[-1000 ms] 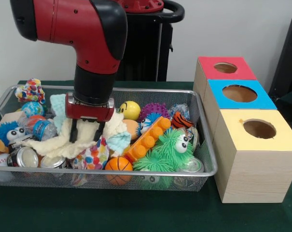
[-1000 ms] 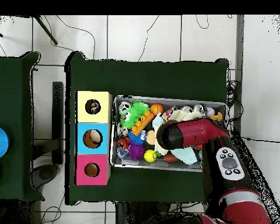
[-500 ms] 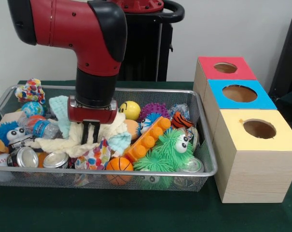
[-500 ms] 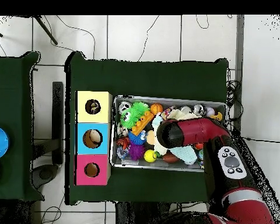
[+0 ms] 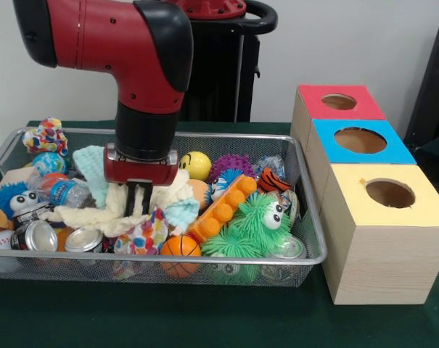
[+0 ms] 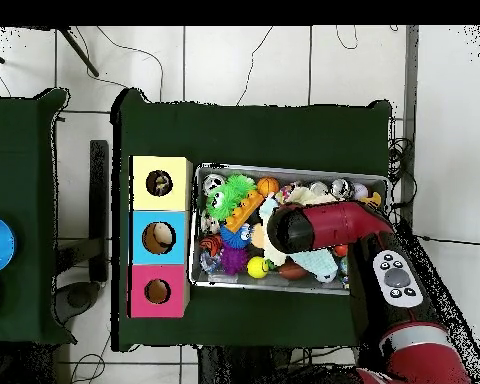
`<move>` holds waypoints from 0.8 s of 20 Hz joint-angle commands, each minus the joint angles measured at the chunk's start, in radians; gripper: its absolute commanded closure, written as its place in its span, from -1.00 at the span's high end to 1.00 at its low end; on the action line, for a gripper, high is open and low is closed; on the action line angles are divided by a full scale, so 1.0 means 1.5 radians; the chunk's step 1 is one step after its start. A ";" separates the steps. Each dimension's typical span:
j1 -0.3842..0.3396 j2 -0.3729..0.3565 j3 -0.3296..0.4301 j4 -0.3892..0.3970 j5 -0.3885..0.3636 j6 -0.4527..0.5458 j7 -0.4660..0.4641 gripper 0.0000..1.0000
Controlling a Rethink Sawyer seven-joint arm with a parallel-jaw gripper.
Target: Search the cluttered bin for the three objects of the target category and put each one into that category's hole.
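From the front camera I see the pincer [image 5: 138, 197] down inside the wire bin [image 5: 306, 217], its two dark fingers drawn close together and pinching a fold of the cream cloth [image 5: 96, 216] that sprawls across the middle of the clutter. A pale teal cloth [image 5: 90, 165] lies just behind the pincer's red housing. Right of it sit a yellow smiley ball [image 5: 197, 165], a purple spiky ball [image 5: 232, 165], an orange toy brick [image 5: 223, 210] and a green fuzzy creature with googly eyes [image 5: 257, 221]. A small basketball [image 5: 178, 249] rests against the bin's front wall, with a spotted cloth [image 5: 143, 235] beside it and drink cans [image 5: 34, 235] toward the left end. Three wooden boxes stand in a row just right of the bin on the green desk [image 5: 204, 319]: yellow-topped box [image 5: 386, 239] nearest the camera, blue-topped box [image 5: 360, 141] in the middle, red-topped box [image 5: 339, 101] farthest, each with a round hole.

From overhead, the arm [image 6: 319, 228] covers the bin's [image 6: 284, 168] centre and hides the pincer, so I cannot judge its grip there. The cream cloth [image 6: 322, 262] pokes out beside the arm. The three boxes [image 6: 161, 237] line the bin's left side.
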 commanded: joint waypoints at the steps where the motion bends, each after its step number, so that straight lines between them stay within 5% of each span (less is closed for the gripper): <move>1: -0.006 -0.092 0.092 0.101 0.061 0.091 -0.076 -1.00; 7: 0.020 -0.175 0.089 0.185 0.109 0.086 -0.018 -1.00; 16: 0.113 -0.176 0.025 0.166 0.120 0.092 0.055 -1.00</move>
